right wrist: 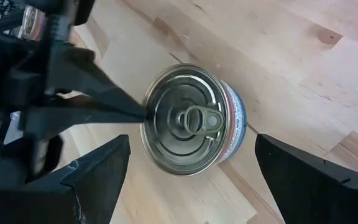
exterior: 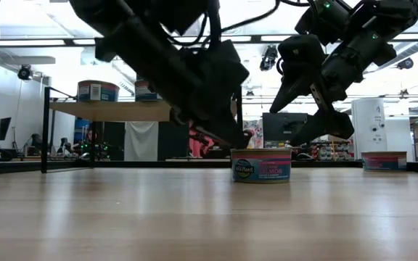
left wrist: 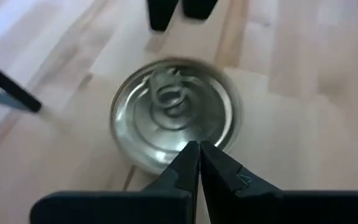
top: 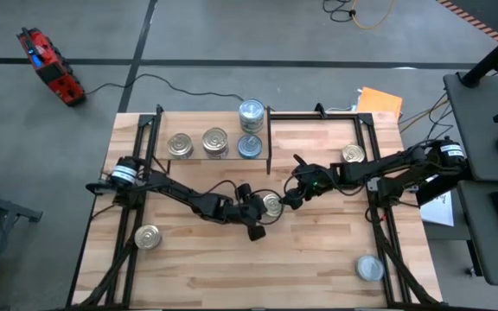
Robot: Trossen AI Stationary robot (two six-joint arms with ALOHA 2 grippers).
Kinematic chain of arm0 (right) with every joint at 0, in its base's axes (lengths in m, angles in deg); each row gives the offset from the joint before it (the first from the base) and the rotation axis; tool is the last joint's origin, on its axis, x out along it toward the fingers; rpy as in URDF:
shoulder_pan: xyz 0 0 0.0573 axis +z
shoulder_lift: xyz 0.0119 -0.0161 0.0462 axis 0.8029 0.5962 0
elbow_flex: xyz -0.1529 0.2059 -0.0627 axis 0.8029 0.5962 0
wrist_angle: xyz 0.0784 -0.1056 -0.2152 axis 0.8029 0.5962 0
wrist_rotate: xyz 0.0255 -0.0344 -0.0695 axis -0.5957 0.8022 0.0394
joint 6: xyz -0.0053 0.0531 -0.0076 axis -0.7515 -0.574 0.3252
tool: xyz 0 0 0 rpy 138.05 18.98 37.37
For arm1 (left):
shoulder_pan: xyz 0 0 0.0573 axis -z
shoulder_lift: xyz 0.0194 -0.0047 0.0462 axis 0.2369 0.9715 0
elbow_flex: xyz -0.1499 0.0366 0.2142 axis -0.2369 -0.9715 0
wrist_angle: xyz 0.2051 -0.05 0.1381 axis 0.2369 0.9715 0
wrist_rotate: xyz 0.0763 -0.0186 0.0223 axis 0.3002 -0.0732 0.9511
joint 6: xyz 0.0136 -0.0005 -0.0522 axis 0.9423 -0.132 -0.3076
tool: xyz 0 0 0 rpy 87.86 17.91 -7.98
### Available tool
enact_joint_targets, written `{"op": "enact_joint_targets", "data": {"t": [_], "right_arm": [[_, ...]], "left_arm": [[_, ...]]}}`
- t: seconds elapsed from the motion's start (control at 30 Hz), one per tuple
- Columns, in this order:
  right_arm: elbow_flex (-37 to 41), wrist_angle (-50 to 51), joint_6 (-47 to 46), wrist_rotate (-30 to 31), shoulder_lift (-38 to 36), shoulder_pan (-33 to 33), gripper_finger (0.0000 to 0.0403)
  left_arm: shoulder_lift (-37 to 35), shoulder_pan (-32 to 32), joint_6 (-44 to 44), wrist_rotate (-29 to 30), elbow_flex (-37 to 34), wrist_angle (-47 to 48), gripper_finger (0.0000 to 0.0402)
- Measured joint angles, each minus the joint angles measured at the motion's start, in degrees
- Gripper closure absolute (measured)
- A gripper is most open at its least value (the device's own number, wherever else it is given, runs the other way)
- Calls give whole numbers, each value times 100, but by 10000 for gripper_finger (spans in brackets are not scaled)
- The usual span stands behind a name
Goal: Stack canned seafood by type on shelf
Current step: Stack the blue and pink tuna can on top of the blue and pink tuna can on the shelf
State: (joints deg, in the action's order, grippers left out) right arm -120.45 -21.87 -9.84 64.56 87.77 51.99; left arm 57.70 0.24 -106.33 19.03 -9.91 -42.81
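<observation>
Right now the right gripper [top: 289,198] hangs with its fingers spread wide on either side of a golden-lidded tin [top: 272,205] at the middle of the table, holding nothing yet. The left gripper [top: 260,218] is pinched fully together, its tips at that tin's rim.

On the shelf [top: 156,151] at the far side, four tins are placed: two golden [top: 180,145] [top: 215,142] at its left part, and two silver-blue ones at its right end, one [top: 251,111] behind the other [top: 249,146]. So the sorting looks roughly half done.

Four tins remain on the tabletop [top: 318,259]: the golden one between the grippers, a golden one [top: 148,236] near left, a golden one [top: 352,155] far right, and a silver-blue one [top: 369,268] near right. That makes eight visible, five golden and three silver-blue.
</observation>
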Motion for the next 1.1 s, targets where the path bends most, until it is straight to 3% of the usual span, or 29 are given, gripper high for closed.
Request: {"op": "enact_joint_targets", "data": {"t": [0.63, 0.9, 1.1], "right_arm": [[2, -9, -138, -300, 2, 17, 64], [4, -63, 454, 60, 2, 24, 64], [4, -239, 177, 56, 7, 84, 64]], "left_arm": [[75, 134, -364, 34, -240, -267, 401], [110, 128, -298, 13, -263, -248, 401], [106, 128, -300, 32, -261, -269, 401]]}}
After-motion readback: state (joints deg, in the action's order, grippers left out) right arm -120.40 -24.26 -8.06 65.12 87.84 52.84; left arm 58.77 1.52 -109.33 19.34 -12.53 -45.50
